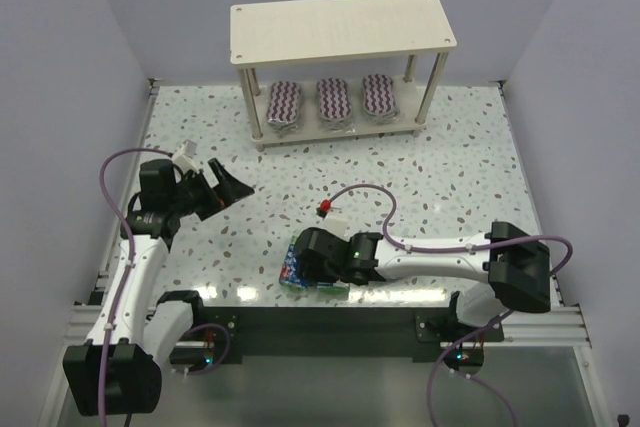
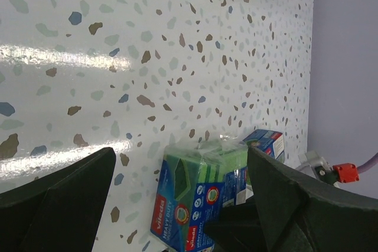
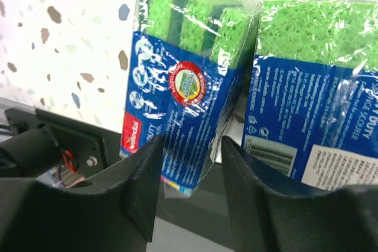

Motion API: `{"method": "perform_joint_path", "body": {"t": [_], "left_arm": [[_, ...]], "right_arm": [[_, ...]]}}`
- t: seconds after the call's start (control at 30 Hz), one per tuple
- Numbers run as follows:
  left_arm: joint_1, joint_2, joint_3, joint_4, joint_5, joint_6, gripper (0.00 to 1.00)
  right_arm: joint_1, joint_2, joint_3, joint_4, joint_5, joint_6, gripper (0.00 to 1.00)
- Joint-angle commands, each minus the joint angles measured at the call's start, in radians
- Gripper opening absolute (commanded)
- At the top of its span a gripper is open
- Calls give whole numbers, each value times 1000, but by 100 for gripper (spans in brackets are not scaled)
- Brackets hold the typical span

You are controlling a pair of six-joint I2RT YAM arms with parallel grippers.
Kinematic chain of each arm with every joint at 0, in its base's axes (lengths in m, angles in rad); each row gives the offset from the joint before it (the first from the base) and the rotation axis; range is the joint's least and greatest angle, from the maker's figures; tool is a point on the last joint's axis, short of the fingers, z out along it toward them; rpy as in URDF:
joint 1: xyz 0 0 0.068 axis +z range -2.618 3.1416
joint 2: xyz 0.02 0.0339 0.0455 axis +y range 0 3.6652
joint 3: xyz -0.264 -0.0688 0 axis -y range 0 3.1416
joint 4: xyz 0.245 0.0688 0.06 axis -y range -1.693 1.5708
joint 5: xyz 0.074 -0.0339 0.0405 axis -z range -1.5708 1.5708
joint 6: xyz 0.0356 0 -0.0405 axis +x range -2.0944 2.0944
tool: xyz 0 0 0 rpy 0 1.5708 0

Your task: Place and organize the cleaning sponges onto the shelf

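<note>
Carefully: the right gripper (image 3: 190,146) pinches one end of a green-and-blue pack (image 3: 177,75) at the table's near edge, so lift straight up, since a second pack (image 3: 313,75) lies just beside it. Carry it far to the shelf (image 1: 340,27), whose lower board holds three striped pads (image 1: 333,99); the left gripper (image 1: 225,187) hangs spread wide at the left.

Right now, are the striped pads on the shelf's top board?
No, all three striped pads lie side by side on the lower board.

Three striped pads (image 1: 332,99), three packs (image 3: 177,87)
</note>
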Motion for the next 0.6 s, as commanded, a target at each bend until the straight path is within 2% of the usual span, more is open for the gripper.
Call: {"method": "perform_joint_path", "body": {"t": [0.0, 0.07, 0.13, 0.27, 0.4, 0.5, 0.53, 0.57], "left_arm": [[7, 3, 44, -14, 9, 29, 98], [7, 4, 49, -17, 8, 36, 98], [7, 4, 52, -20, 2, 42, 98], [7, 4, 63, -25, -4, 49, 99], [7, 10, 70, -25, -11, 55, 99], [7, 16, 81, -22, -18, 60, 99], [7, 18, 83, -20, -18, 60, 99], [9, 19, 87, -19, -21, 60, 99]], "right_arm": [[-5, 41, 14, 30, 70, 40, 44], [-20, 58, 35, 24, 66, 17, 38], [-40, 78, 52, 5, 64, -5, 28], [-94, 82, 103, 1, 41, -149, 6], [-171, 111, 233, -90, 42, -362, 0], [-195, 171, 389, -177, 78, -570, 0], [-200, 208, 499, -212, 87, -668, 0], [-205, 284, 564, -307, 99, -707, 0]]}}
